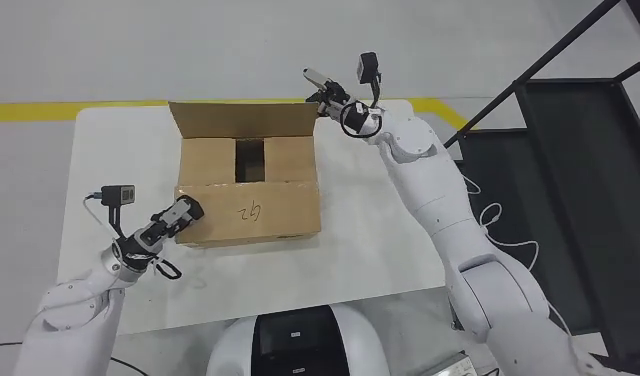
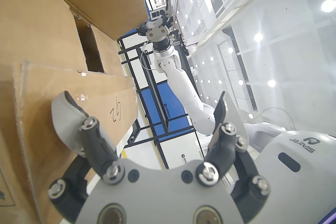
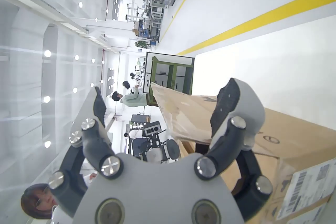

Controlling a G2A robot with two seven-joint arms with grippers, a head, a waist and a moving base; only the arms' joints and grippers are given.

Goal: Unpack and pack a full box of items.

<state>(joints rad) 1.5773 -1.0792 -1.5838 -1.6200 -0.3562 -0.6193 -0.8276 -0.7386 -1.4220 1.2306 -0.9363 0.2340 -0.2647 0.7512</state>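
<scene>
A brown cardboard box (image 1: 250, 181) stands in the middle of the white table (image 1: 370, 216). Its back flap (image 1: 243, 117) is upright, the two inner flaps lie flat with a dark gap (image 1: 250, 159) between them, and the front flap (image 1: 255, 212) carries handwriting. My left gripper (image 1: 185, 216) is at the box's front left corner, open (image 2: 144, 107), with one finger (image 2: 65, 109) against the front flap (image 2: 78, 88). My right gripper (image 1: 318, 86) is open (image 3: 162, 101) at the back flap's right corner, with the flap's edge (image 3: 181, 114) between its jaws.
A black metal stair frame (image 1: 560, 146) stands off the table's right side. A yellow floor line (image 1: 60, 109) runs behind the table. Bare tabletop lies left and right of the box. The box's contents are hidden.
</scene>
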